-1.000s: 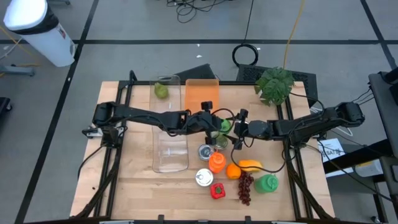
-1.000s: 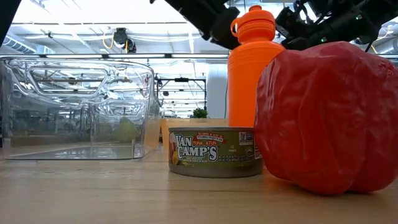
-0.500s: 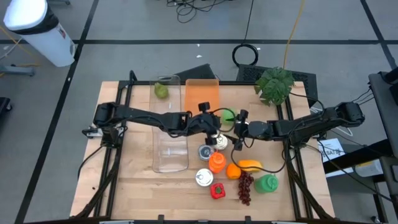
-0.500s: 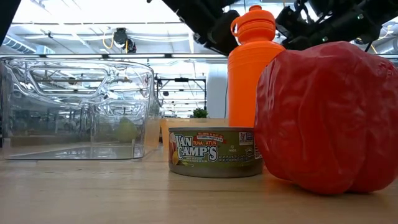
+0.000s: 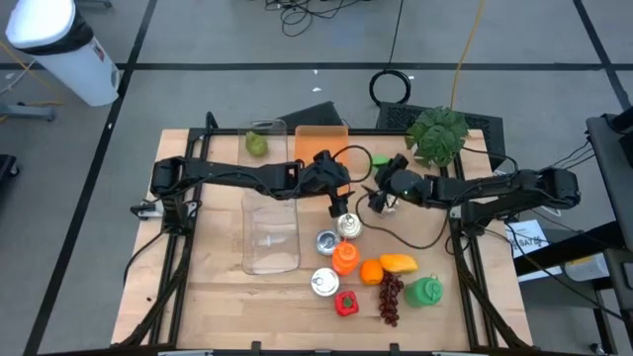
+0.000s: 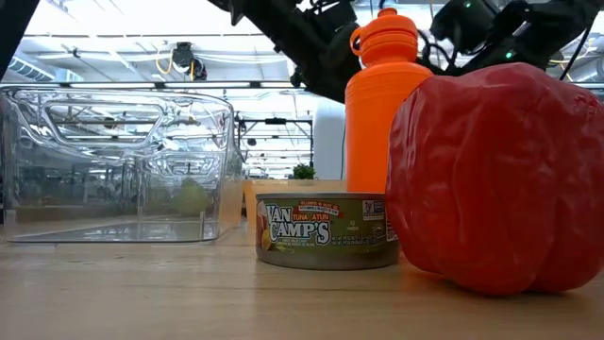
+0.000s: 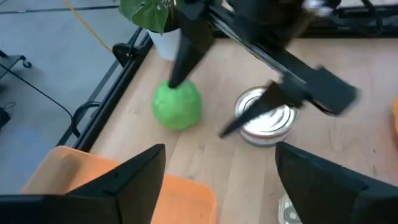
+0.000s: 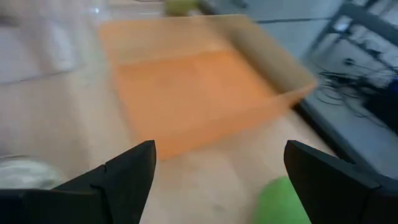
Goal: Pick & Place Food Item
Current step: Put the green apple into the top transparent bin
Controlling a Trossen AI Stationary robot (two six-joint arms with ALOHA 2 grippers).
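Observation:
A green ball-shaped fruit (image 5: 355,185) (image 7: 177,104) lies on the wooden table between my two grippers, beside a silver can (image 5: 348,225) (image 7: 267,116). My left gripper (image 5: 336,203) (image 7: 217,180) stands open above the table, a little short of the fruit, near the orange bin (image 5: 321,148). My right gripper (image 5: 382,193) (image 8: 217,186) is open too. Seen from the left wrist, its fingers (image 7: 184,50) spread over the fruit and the can. The fruit (image 8: 283,202) shows low between them in the right wrist view. My right gripper has one finger (image 7: 180,65) ending right at the top of the green fruit (image 7: 174,90), coming slanting down from above. Whether it touches the fruit I cannot tell. The fruit rests on the table.
A clear bin (image 5: 270,218) (image 6: 118,165) lies left of the cans, with a green pear (image 5: 256,143) at its far end. Nearer the front stand two more cans (image 5: 325,283), an orange bottle (image 5: 344,259) (image 6: 382,104), a red pepper (image 6: 500,179) and grapes.
My left gripper has opened and drawn back toward the table's far left, uncovering the silver can. The green fruit now lies free on the table. My right gripper has gone toward the far edge and turned toward the orange bin.

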